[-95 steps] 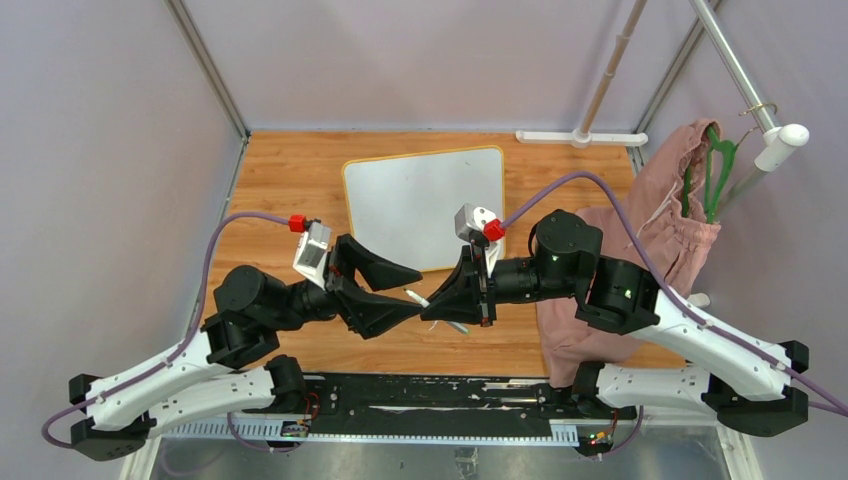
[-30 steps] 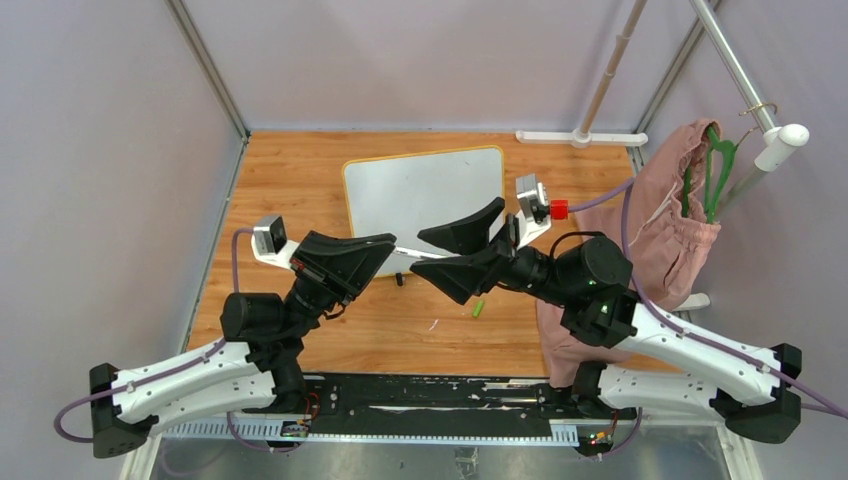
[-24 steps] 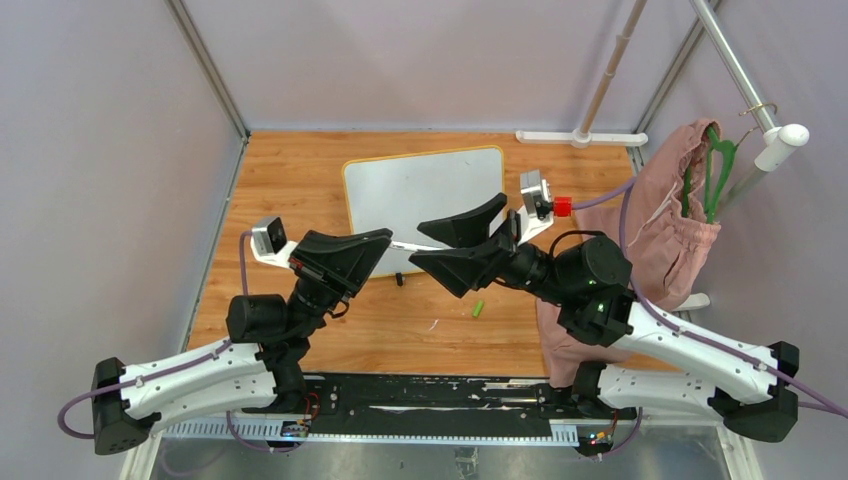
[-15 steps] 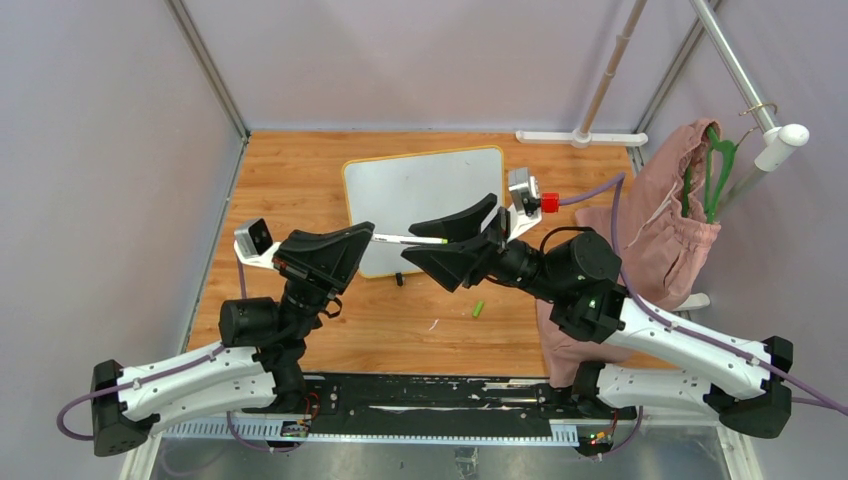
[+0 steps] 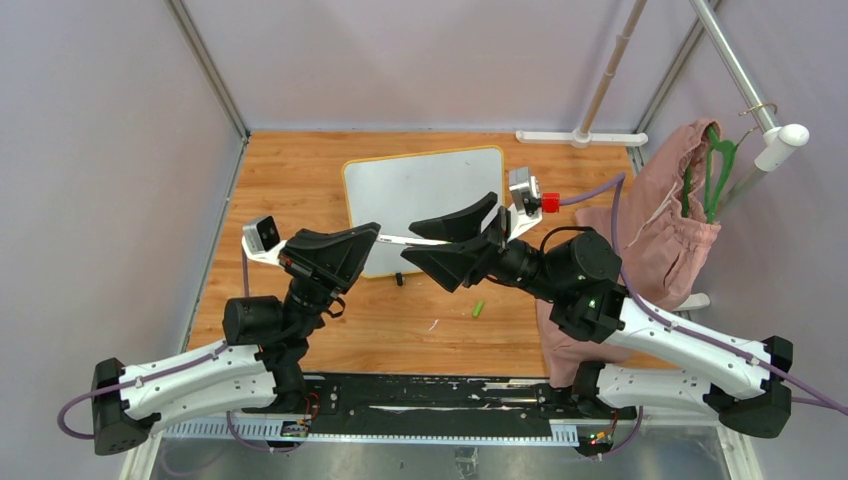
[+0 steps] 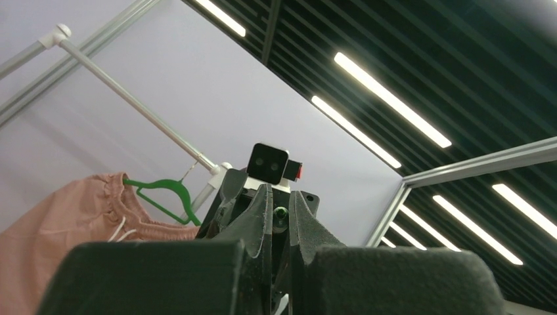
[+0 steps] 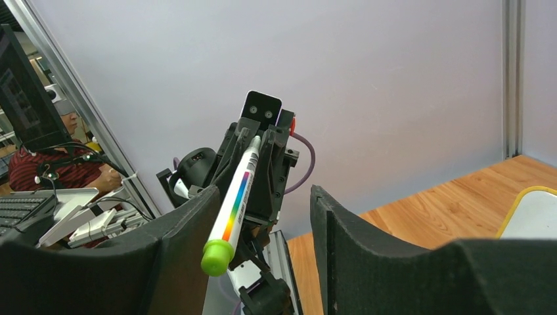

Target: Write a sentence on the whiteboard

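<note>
The whiteboard (image 5: 420, 195) lies flat at the back middle of the wooden table, white with a yellow rim; no sentence shows on it. Its corner (image 7: 533, 211) appears in the right wrist view. My left gripper (image 5: 368, 240) (image 6: 279, 197) is shut on a white marker (image 5: 400, 240) with a rainbow stripe (image 7: 238, 197), held level above the board's near edge. The marker's green end (image 7: 217, 256) reaches between the fingers of my right gripper (image 5: 420, 242) (image 7: 264, 210). That gripper is open, and the marker rests close to its left finger (image 7: 177, 256).
A small green cap (image 5: 478, 309) lies on the table in front of the board. A pink garment (image 5: 670, 215) on a green hanger (image 5: 716, 170) hangs from a rack at the right. The rack's white base (image 5: 580, 138) sits at the back edge.
Both grippers have shifted slightly left over the last second. The marker's green end now sits between the right gripper's fingers, which have opened and remain apart.
</note>
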You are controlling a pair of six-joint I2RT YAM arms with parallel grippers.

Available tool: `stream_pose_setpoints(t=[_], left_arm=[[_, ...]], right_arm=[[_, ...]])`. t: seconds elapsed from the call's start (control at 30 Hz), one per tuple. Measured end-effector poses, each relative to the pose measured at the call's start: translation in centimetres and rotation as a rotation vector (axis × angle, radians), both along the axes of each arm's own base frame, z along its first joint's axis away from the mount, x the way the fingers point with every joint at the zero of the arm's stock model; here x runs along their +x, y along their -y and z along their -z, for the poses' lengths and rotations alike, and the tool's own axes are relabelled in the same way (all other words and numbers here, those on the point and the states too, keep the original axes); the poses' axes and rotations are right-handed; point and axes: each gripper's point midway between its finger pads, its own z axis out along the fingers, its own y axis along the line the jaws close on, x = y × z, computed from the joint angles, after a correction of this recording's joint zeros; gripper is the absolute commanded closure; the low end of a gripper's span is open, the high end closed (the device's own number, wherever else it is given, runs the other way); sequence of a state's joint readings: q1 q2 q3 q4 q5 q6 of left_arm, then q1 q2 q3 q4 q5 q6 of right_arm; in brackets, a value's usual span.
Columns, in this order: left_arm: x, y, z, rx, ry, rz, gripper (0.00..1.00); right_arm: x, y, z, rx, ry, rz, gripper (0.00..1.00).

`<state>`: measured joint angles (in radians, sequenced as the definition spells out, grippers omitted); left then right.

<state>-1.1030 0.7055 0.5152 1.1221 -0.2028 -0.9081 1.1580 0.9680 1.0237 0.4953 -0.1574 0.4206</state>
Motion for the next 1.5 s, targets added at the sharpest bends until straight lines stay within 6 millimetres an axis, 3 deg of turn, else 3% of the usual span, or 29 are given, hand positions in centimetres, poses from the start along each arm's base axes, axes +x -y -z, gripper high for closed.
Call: stream_pose_setpoints(t=[0.13,0.3,0.5,0.67,0.93,1.2,1.23,1.33,1.5], left_arm=[[0.2,0.5,0.3,0.004,-0.016,0.017,1.0],[0.4,1.1,0.7,0.013,-0.033,0.031,1.0],[0.6,1.5,0.9,0.021,-0.042,0.037,1.0],[0.8,1.8,1.2,0.028,-0.05,0.042,1.0],[0.8,1.8,1.1,0.015,-0.057,0.049,1.0],[1.0,1.8,1.2,0.017,-0.063,0.038,1.0],[1.0,1.8,1.2,0.017,-0.063,0.038,0.97],[1.0,1.8,1.2,0.02,-0.062,0.036,0.64],[0.9,1.9,1.5,0.047,-0.062,0.032,0.19]], right_arm=[[0.0,0.0,0.0,-0.001,0.005,0.003,0.44],[0.1,-0.1,0.0,-0.005,0.018,0.01,0.6],[0.2,-0.2,0.1,-0.007,0.021,0.013,0.58],[0.3,-0.3,0.1,-0.005,0.021,0.016,0.63],[0.5,-0.6,0.2,-0.006,0.022,0.017,0.75],[0.6,-0.6,0.2,-0.005,0.023,0.025,0.97],[0.6,-0.6,0.2,-0.005,0.023,0.025,0.99],[0.6,-0.6,0.2,-0.005,0.023,0.025,1.0],[0.6,-0.5,0.4,-0.015,0.019,0.024,1.0]])
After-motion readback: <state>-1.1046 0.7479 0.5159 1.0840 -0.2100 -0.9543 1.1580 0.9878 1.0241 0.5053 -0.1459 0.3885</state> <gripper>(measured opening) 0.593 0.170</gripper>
